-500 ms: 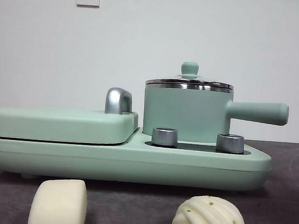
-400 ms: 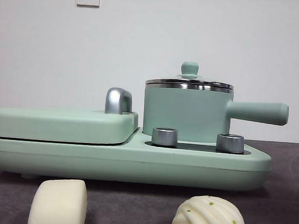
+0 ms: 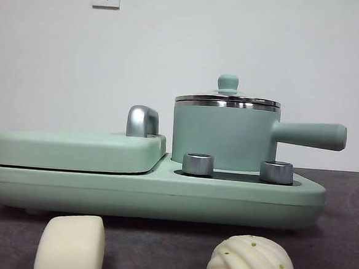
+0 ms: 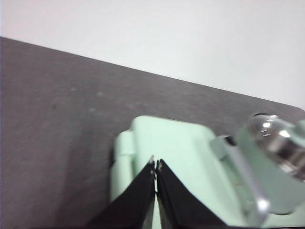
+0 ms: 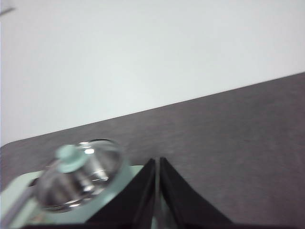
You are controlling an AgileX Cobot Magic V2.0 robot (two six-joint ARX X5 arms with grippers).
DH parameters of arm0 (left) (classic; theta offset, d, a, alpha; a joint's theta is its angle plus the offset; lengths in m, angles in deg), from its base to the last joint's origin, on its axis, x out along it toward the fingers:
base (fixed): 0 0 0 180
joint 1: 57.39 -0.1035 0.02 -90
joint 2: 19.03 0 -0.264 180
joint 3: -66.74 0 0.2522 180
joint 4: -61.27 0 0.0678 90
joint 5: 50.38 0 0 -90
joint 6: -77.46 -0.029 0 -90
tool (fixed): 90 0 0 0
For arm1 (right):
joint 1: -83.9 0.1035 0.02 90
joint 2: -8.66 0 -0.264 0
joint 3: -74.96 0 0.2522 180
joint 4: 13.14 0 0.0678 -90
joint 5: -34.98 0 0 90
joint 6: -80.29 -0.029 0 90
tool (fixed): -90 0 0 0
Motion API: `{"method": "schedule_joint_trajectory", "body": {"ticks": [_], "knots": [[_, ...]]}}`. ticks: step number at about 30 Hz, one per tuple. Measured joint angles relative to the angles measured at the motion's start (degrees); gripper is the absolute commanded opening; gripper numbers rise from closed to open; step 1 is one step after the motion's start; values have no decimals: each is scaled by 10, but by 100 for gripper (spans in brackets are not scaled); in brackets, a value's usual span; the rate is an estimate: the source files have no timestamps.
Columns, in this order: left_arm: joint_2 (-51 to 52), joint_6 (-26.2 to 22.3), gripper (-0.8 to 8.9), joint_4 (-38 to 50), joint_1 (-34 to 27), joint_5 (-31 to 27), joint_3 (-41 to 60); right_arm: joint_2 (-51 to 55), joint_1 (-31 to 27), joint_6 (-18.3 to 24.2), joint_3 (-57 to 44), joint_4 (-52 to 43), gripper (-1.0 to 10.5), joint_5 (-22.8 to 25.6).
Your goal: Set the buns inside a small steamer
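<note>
Both hands, left hand [image 4: 155,167] and right hand [image 5: 157,164], hover clenched and empty above the cooker [image 3: 163,192]; nothing is started, both buns [image 3: 70,245] [image 3: 251,261] lie on the counter [image 3: 337,256], so I judge the lid [image 3: 227,98] of the steamer [image 3: 225,138] must come off first.

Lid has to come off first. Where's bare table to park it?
Free patches: dark table right of the appliance base, under the steamer handle, and the gap between the smooth bun and pleated bun. Crowded: the strip right before the base, where both buns sit.
</note>
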Motion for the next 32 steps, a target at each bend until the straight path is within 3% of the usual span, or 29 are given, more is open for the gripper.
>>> {"method": "schedule_joint_trajectory", "body": {"ticks": [7,16,23,26,32], "knots": [[-133,-20,9,-45,8,83,-151,-111,0,53,149,90,12,-117],[-249,-80,8,-119,31,245,-271,-229,0,180,243,150,13,-292],[-265,-101,16,-121,46,268,-282,-273,0,202,243,158,14,-315],[-268,-101,111,-121,46,268,-282,-275,0,202,243,164,53,-315],[-270,-105,481,-120,46,268,-282,-274,0,202,243,164,426,-312]]}}
